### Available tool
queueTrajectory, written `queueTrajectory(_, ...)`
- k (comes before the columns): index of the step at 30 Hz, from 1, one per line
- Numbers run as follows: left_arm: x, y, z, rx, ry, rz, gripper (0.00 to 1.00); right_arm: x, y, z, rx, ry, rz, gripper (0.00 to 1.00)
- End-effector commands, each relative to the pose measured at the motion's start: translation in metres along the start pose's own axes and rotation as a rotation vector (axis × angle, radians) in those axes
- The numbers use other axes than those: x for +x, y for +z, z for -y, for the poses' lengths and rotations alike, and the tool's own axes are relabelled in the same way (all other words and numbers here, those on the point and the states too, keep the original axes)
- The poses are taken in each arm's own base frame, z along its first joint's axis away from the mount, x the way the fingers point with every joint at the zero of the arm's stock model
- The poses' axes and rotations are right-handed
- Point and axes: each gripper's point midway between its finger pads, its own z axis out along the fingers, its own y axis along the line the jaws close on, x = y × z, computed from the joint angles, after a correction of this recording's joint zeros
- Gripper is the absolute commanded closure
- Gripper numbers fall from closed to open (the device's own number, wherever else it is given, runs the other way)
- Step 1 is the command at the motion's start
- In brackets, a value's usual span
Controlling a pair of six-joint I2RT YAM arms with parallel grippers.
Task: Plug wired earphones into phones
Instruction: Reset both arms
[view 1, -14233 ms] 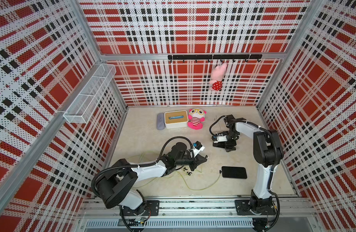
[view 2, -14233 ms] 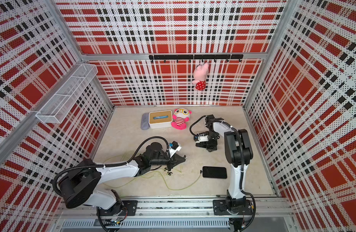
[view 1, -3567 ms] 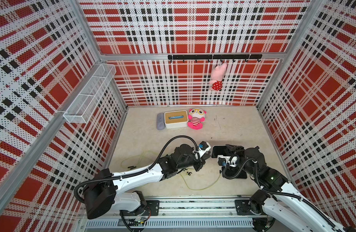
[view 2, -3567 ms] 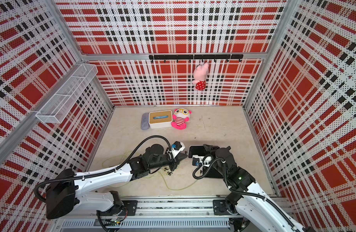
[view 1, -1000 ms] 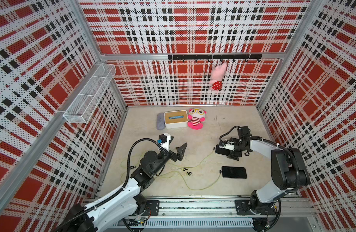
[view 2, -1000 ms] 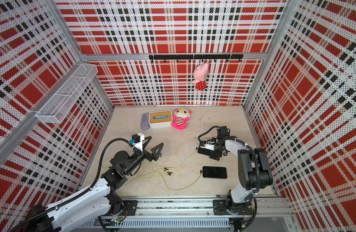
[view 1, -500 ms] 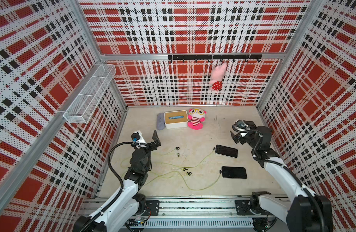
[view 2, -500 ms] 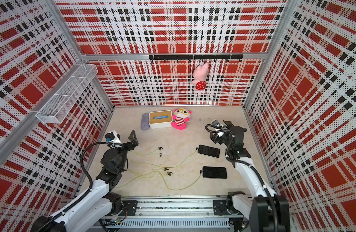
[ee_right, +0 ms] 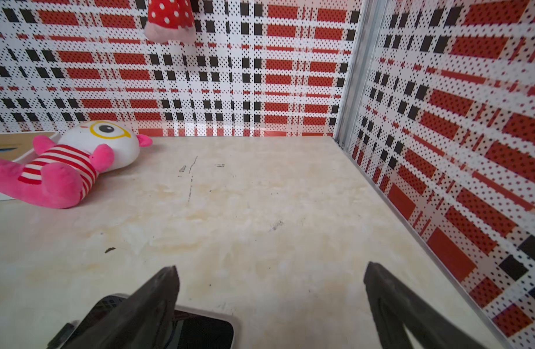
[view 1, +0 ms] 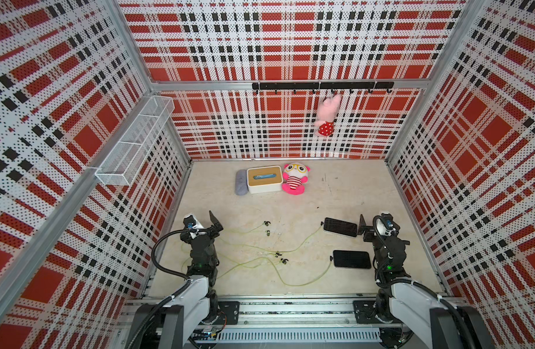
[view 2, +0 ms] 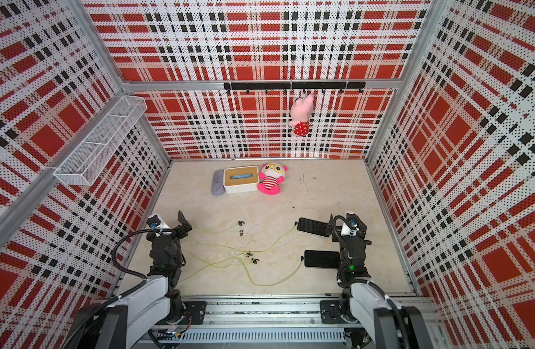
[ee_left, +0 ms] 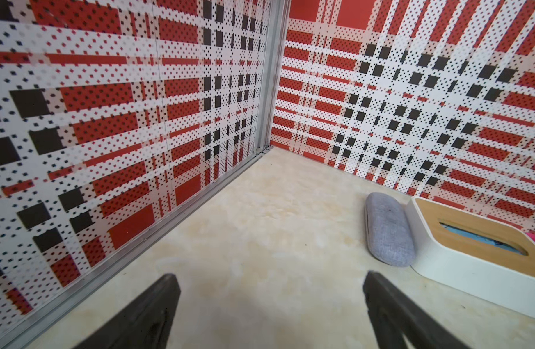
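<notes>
Two black phones lie flat at the right in both top views, the far phone (view 1: 340,226) (view 2: 313,227) and the near phone (view 1: 351,259) (view 2: 321,259). Yellow-green wired earphones (view 1: 302,241) (view 2: 275,240) trail across the floor's middle, and a small black plug sits at each phone's left end. Small black earbuds (view 1: 266,224) lie loose. My left gripper (view 1: 210,226) (ee_left: 267,281) stands open and empty by the left wall. My right gripper (view 1: 372,228) (ee_right: 269,275) is open and empty just right of the far phone, whose corner (ee_right: 205,332) shows beside one finger.
At the back stand a white tissue box (view 1: 264,180) with a cork top, a grey case (view 1: 241,182) and a pink striped plush toy (view 1: 295,179). Another pink toy (view 1: 326,116) hangs from the hook rail. A wire basket (view 1: 133,148) is mounted on the left wall.
Both arms have drawn back toward the front corners. The right gripper left the far phone, which stays on the floor; the left gripper moved off the cables to the left wall.
</notes>
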Motion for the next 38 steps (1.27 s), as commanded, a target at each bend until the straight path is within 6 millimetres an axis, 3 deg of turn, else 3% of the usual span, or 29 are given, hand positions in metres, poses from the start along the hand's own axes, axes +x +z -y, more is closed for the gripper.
queueTrajectory(1,-0.028,-0.001,0.014,0.109,-0.088,0.139,0.02,-0.037,0.007,-0.001,-0.001,0.030,0.178,0.00)
queueTrajectory(3,-0.030,0.002,0.020,0.143,-0.075,0.153,0.02,-0.041,0.012,-0.008,-0.037,0.026,0.208,0.00)
queueTrajectory(7,-0.029,0.016,0.037,0.211,-0.008,0.140,0.02,-0.023,0.038,-0.009,-0.020,0.026,0.150,0.00)
queueTrajectory(10,-0.029,0.013,0.027,0.176,-0.013,0.171,0.02,-0.021,0.042,-0.015,-0.050,0.015,0.163,0.00)
queueTrajectory(12,-0.027,0.009,0.021,0.178,-0.033,0.196,0.02,-0.012,0.052,-0.010,-0.012,0.024,0.092,0.00)
queueTrajectory(14,-0.024,0.012,0.027,0.220,-0.039,0.216,0.02,-0.006,0.068,0.010,0.120,0.062,0.041,0.00)
queueTrajectory(16,-0.016,0.021,0.033,0.243,-0.013,0.165,0.02,0.000,0.075,0.012,0.140,0.064,-0.018,0.00)
queueTrajectory(26,-0.005,0.046,0.039,0.080,0.056,0.103,0.02,-0.002,0.077,0.007,0.123,0.043,-0.008,0.00)
queueTrajectory(30,-0.005,0.048,0.041,0.063,0.069,0.103,0.02,-0.002,0.078,0.006,0.116,0.040,-0.010,0.00)
queueTrajectory(32,-0.004,0.048,0.041,0.062,0.072,0.101,0.02,-0.002,0.082,-0.005,0.051,0.019,-0.019,0.00)
queueTrajectory(38,-0.004,0.048,0.041,0.059,0.073,0.102,0.02,-0.002,0.081,-0.004,0.053,0.020,-0.018,0.00)
